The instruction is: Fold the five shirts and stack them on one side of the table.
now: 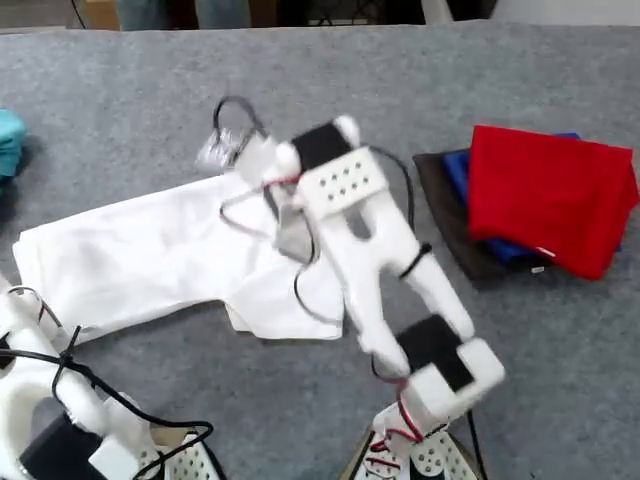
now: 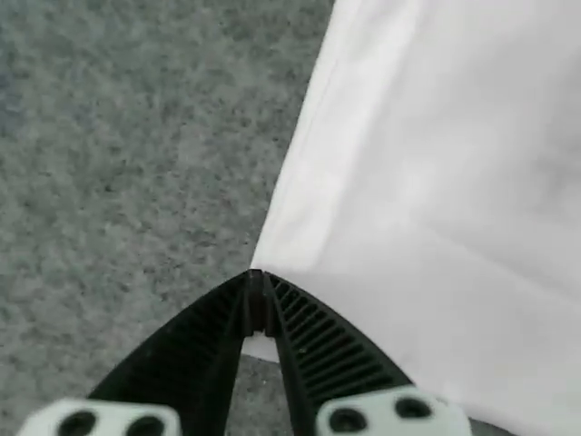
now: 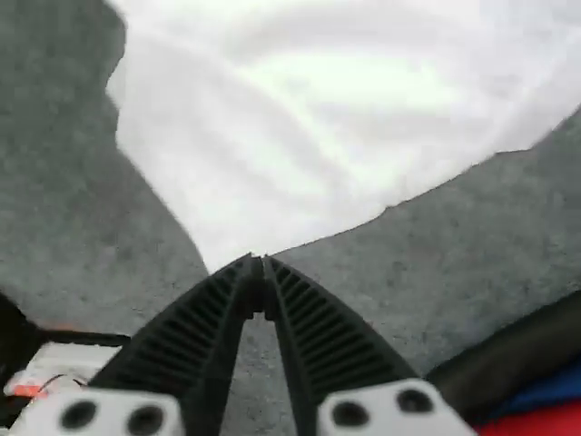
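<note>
My left gripper [image 2: 257, 282] is pinched fully closed on a corner of the white shirt [image 1: 160, 255], and a sliver of white cloth shows between the black ribbed fingers [image 2: 309, 336]. The corner lies at the near left end of the shirt, close to my left arm's base. My right gripper [image 3: 256, 265] is also closed, its ribbed tips meeting in the air above the table, close to an edge of the shirt. In the high view my right arm, made of white plastic shells with black motor blocks and thin looping cables, stretches across the shirt to that edge.

The white shirt is smooth, thin fabric with soft creases and a neat stitched hem. It lies mostly flat as a long, uneven band on the left half of the table [image 1: 500, 90], which is covered in coarse, fuzzy grey felt.

I count one white shirt spread out. On the right side sits a stack of three folded ones: a red shirt [image 1: 550, 200] on top as a crisp rectangle, a blue shirt [image 1: 458, 175] peeking out beneath it, and a black shirt [image 1: 440, 205] at the bottom. A scrap of teal cloth [image 1: 8, 140] shows at the left edge, well apart from the rest.
</note>
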